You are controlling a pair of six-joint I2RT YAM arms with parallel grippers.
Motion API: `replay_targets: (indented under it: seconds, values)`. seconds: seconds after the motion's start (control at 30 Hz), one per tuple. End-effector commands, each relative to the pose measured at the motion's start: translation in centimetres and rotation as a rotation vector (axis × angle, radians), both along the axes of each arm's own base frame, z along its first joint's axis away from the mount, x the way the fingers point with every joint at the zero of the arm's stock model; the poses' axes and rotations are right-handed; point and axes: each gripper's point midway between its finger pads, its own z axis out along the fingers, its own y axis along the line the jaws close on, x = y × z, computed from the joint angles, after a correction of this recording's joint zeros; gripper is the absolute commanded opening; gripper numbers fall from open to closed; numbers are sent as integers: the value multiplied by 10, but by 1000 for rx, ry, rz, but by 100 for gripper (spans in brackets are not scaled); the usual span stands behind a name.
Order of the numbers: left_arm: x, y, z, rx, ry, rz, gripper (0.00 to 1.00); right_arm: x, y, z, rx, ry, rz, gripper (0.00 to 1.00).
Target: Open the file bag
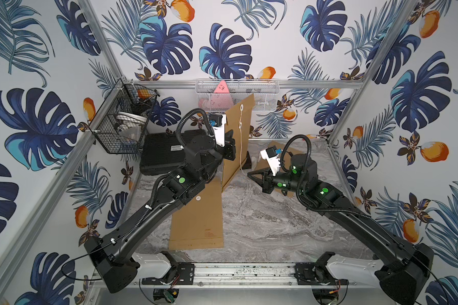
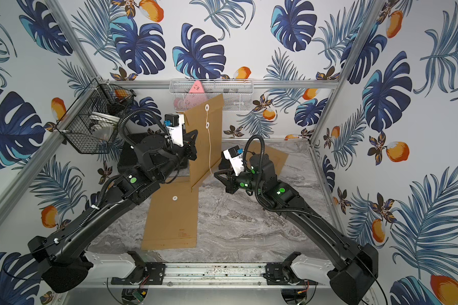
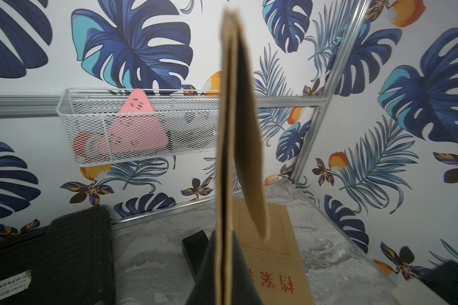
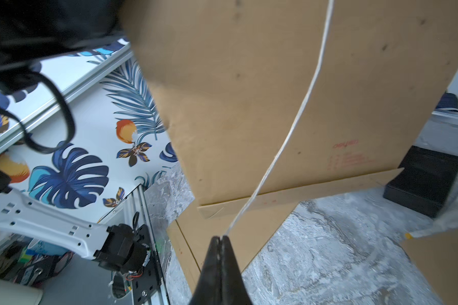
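Both clamped: left gripper [image 3: 224, 237] holds the upright brown paper file bag [image 1: 233, 171], right gripper [image 4: 220, 237] pinches its white string [image 4: 296, 121], likely unwinding next.

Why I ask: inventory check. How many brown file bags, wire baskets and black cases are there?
Brown file bags: 3 (upright, flat near the front, far right)
Wire baskets: 2 (black, white)
Black case: 1
Total: 6

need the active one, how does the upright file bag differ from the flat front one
The upright file bag stands on edge in the left tool; the front file bag lies flat, ungripped. The upright one's string runs to the right tool; the front one shows none. Both brown.
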Motion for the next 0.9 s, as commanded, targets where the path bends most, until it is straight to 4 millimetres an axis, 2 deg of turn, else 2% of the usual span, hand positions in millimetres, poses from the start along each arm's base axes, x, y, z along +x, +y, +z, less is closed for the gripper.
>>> replay_targets:
  seconds: [0.0, 0.1, 0.17, 0.27, 0.87]
  values:
    - [6, 12, 15, -37, -60, 83, 0, -17, 15, 14, 21, -79, 115, 0]
    - [8, 14, 13, -40, -60, 101, 0, -28, 23, 9, 7, -80, 178, 0]
    - [9, 14, 12, -39, -60, 106, 0, -33, 28, 21, 23, -105, 212, 0]
    - [10, 15, 10, -41, -59, 115, 0, -40, 33, 21, 25, -106, 255, 0]
    - [11, 20, 5, -30, -53, 141, 0, -66, 46, 19, 42, -97, 415, 0]
